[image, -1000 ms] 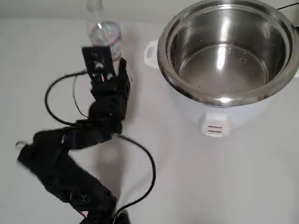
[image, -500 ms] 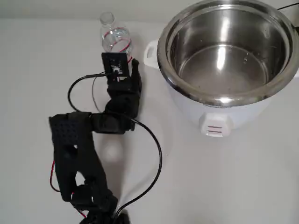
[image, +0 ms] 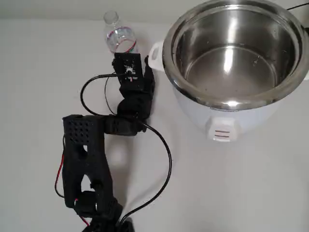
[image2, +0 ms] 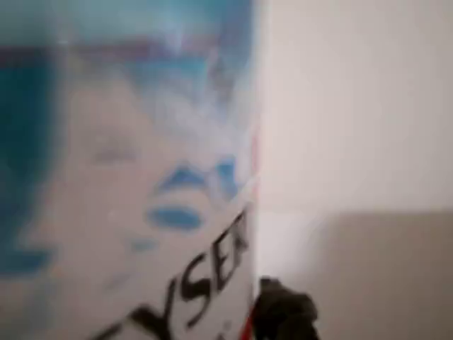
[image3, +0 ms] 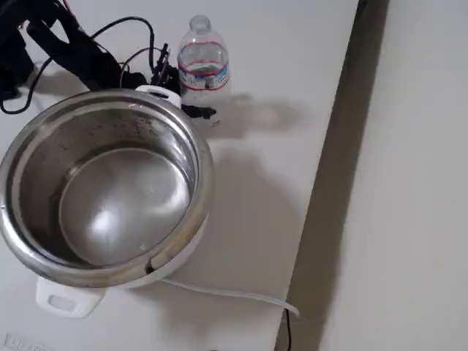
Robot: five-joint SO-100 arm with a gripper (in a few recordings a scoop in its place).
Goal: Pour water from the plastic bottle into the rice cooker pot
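Note:
The plastic bottle is clear, uncapped and upright, with a red, white and blue label band, just left of the cooker's side handle. My black gripper is open around its lower body. In the wrist view the blurred label of the bottle sits very close, with one dark fingertip at the bottom. The rice cooker pot is a large shiny steel bowl set in a white body, to the right of the bottle. In the fixed view the bottle stands right behind the pot's rim.
Black cables loop over the table beside the arm. A white cord trails from the cooker toward the table edge, which runs down the right of the fixed view. The cooker's white side handle juts toward the bottle.
The arm has swung right and straightened, and the bottle has shifted only slightly toward the cooker's handle. The pot has stayed put.

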